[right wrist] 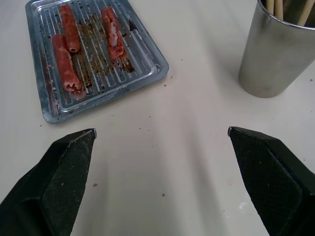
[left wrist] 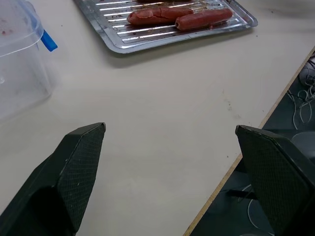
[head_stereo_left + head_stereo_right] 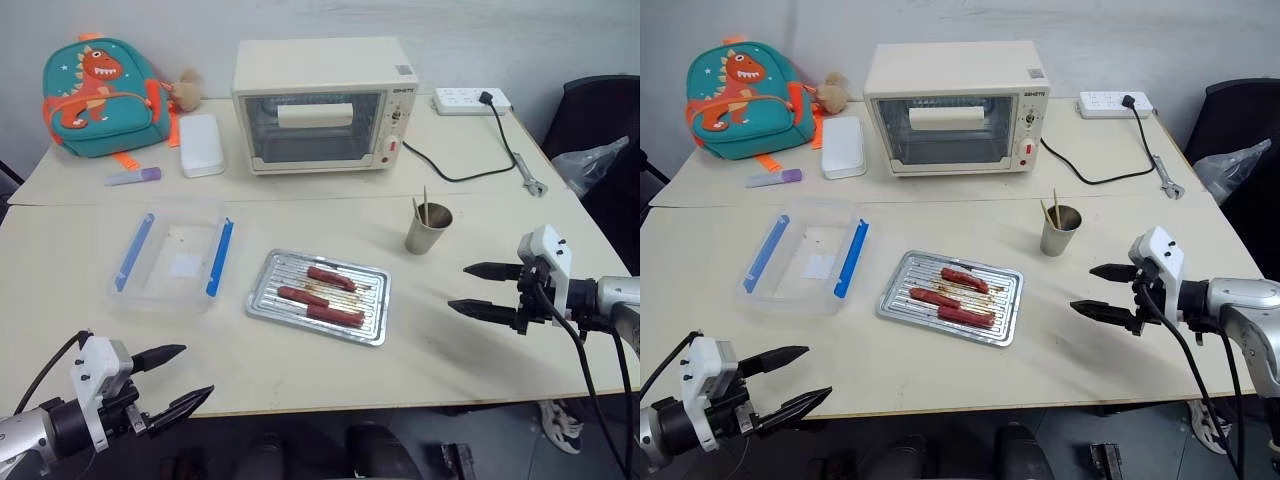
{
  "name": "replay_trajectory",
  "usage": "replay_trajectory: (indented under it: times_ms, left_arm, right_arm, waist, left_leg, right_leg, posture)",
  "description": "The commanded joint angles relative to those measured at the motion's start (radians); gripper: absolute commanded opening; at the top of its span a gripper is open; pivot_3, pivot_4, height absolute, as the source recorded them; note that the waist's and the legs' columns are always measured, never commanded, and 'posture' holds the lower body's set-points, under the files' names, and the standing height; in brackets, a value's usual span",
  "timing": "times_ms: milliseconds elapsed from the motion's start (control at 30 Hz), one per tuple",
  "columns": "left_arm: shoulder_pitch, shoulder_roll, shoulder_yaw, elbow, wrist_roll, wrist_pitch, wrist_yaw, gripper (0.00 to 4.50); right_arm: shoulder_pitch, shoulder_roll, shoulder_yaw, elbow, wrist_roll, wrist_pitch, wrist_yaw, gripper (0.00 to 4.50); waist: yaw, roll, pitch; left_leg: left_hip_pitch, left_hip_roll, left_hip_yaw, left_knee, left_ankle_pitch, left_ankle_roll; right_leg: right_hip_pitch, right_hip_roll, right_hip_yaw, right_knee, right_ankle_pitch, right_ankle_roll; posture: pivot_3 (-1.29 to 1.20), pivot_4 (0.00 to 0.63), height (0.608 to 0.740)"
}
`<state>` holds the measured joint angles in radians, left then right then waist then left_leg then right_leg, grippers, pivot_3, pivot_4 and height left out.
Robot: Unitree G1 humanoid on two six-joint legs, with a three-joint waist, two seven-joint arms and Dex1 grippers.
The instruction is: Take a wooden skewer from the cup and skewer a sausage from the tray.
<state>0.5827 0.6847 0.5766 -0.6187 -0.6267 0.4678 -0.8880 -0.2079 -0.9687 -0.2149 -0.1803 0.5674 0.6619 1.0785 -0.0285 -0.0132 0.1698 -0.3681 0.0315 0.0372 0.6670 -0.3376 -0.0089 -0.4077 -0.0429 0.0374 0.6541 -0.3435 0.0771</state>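
Both pincers gape empty over the pale surface.
Right pincer [image 3: 482,289] hangs spread wide just right of the shallow ribbed silver metal tray [image 3: 266,296]; left pincer [image 3: 174,378], also spread, hovers near-left of it. Three glossy reddish-brown sausages [image 3: 330,278] lie in the tray. Beyond its right end stands the small grey metal cup [image 3: 427,230], holding thin pale wooden skewers [image 3: 424,203].

Left pincer [image 3: 172,378] and right pincer [image 3: 478,289] both spread wide, empty.

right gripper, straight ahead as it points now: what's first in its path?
Probably bare table first: the open right gripper angles down between the tray and the cup. Depth is unclear.
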Motion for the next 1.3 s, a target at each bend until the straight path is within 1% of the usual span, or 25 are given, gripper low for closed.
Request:
replay_trajectory:
  times_ms: [33, 200, 333, 400, 467, 600, 700, 767, 867, 1033, 1300]
  left_arm:
    - [-0.031, 0.009, -0.004, -0.016, -0.032, 0.012, 0.007, 4.48]
    - [-0.08, 0.021, -0.034, -0.047, -0.061, 0.044, 0.012, 4.48]
    - [-0.17, 0.046, -0.055, -0.103, -0.164, 0.114, 0.042, 4.48]
    - [-0.277, 0.086, -0.076, -0.132, -0.27, 0.172, 0.073, 4.48]
    - [-0.394, 0.123, -0.107, -0.134, -0.346, 0.215, 0.104, 4.48]
    - [-0.53, 0.162, -0.154, -0.113, -0.415, 0.257, 0.128, 4.48]
    - [-0.663, 0.178, -0.224, -0.089, -0.441, 0.276, 0.134, 4.5]
    - [-0.754, 0.171, -0.29, -0.062, -0.422, 0.279, 0.128, 4.5]
    - [-0.819, 0.162, -0.34, -0.033, -0.407, 0.282, 0.121, 4.5]
    - [-0.855, 0.149, -0.387, -0.014, -0.382, 0.271, 0.113, 4.5]
    - [-0.853, 0.144, -0.394, -0.012, -0.362, 0.26, 0.112, 4.5]
  right_arm:
    - [0.011, 0.016, -0.06, -0.054, 0.02, 0.001, -0.043, 4.5]
    - [0.018, 0.056, -0.095, -0.126, 0.052, 0.033, -0.128, 4.5]
    - [-0.004, 0.103, -0.113, -0.201, 0.055, 0.056, -0.244, 4.5]
    - [-0.048, 0.137, -0.11, -0.253, 0.085, 0.083, -0.309, 4.5]
    - [-0.097, 0.171, -0.089, -0.287, 0.09, 0.102, -0.369, 4.5]
    - [-0.165, 0.211, -0.053, -0.293, 0.079, 0.134, -0.443, 4.5]
    - [-0.226, 0.258, -0.005, -0.271, 0.058, 0.141, -0.498, 3.87]
    - [-0.261, 0.293, 0.049, -0.243, 0.025, 0.134, -0.525, 3.41]
    - [-0.29, 0.33, 0.11, -0.224, -0.013, 0.123, -0.545, 2.6]
    - [-0.328, 0.377, 0.169, -0.154, -0.101, 0.082, -0.593, 2.6]
    - [-0.332, 0.387, 0.145, -0.116, -0.153, 0.067, -0.621, 2.6]
  waist:
    - [0.0, 0.0, 0.0]
    - [0.0, 0.0, 0.0]
    - [0.001, 0.0, 0.0]
    - [0.0, 0.0, 0.0]
    - [0.001, 0.0, 0.0]
    - [-0.002, 0.0, 0.0]
    - [-0.003, 0.0, 0.0]
    - [-0.002, 0.0, 0.0]
    - [-0.002, 0.0, 0.0]
    - [-0.003, 0.0, 0.0]
    - [-0.001, 0.0, 0.0]
  left_leg:
    - [0.0, 0.0, 0.0, 0.0, 0.0, 0.0]
    - [0.0, 0.0, 0.0, 0.0, 0.0, 0.0]
    - [0.0, 0.0, 0.0, 0.0, 0.0, -0.001]
    - [0.0, 0.0, -0.001, 0.0, 0.001, -0.001]
    - [-0.001, 0.0, -0.001, 0.0, 0.001, -0.002]
    - [-0.001, 0.0, -0.001, -0.001, 0.002, -0.003]
    - [-0.002, 0.0, -0.001, -0.001, 0.004, -0.008]
    - [-0.002, 0.0, -0.001, -0.001, 0.005, -0.008]
    - [-0.002, -0.001, -0.001, 0.0, 0.005, -0.008]
    - [-0.004, 0.0, 0.0, -0.001, 0.005, -0.009]
    - [-0.004, 0.0, 0.0, 0.0, 0.005, -0.009]
  right_leg:
    - [0.0, 0.0, 0.0, 0.0, 0.0, 0.0]
    - [0.0, 0.0, 0.0, 0.0, 0.0, 0.0]
    - [0.0, 0.0, 0.0, 0.001, 0.0, 0.0]
    - [0.0, 0.0, 0.0, 0.001, 0.0, 0.0]
    - [-0.001, 0.0, 0.0, 0.002, 0.0, 0.0]
    - [-0.002, 0.0, 0.0, 0.005, 0.0, 0.001]
    - [-0.003, 0.001, 0.0, 0.005, 0.0, 0.001]
    - [-0.003, 0.001, 0.0, 0.005, 0.0, 0.001]
    - [-0.003, 0.001, 0.0, 0.005, 0.0, 0.001]
    - [-0.005, 0.001, 0.0, 0.006, 0.0, 0.001]
    - [-0.004, 0.001, 0.0, 0.006, 0.001, 0.001]
  posture:
    - [0.0, 0.15, 0.74]
    - [0.0, 0.15, 0.74]
    - [0.0, 0.15, 0.74]
    - [0.0, 0.15, 0.74]
    - [0.0, 0.15, 0.74]
    - [0.0, 0.15, 0.74]
    - [0.0, 0.15, 0.74]
    - [0.0, 0.15, 0.74]
    - [0.0, 0.15, 0.74]
    - [0.0, 0.15, 0.74]
    - [0.0, 0.15, 0.74]
